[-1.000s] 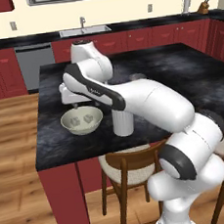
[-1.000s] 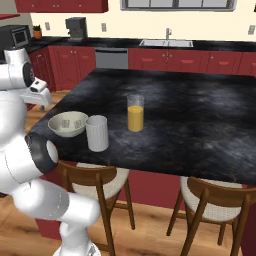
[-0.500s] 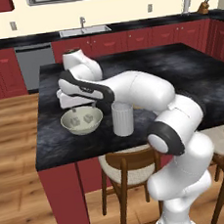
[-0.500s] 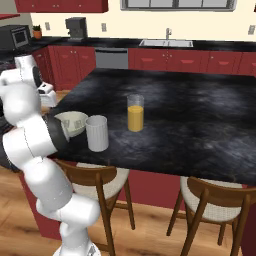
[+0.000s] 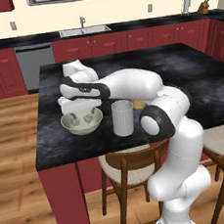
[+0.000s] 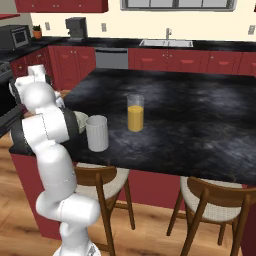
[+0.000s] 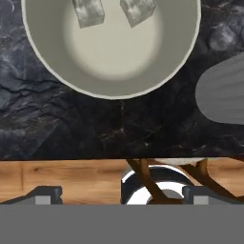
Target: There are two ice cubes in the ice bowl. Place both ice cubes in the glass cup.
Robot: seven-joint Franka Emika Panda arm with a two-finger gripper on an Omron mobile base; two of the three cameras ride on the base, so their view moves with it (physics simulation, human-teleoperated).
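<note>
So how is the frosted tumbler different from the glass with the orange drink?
The frosted tumbler is opaque whitish and wider; the orange-drink glass is clear and slimmer. The tumbler looks empty, while the glass holds orange liquid most of the way up. The tumbler stands next to the ice bowl; the glass stands farther in on the counter. Both are upright, handleless cylinders.

Cream bowl (image 7: pixel 57 71), grey cubes (image 7: pixel 88 10), blk marbled counter (image 7: pixel 57 128).
</note>
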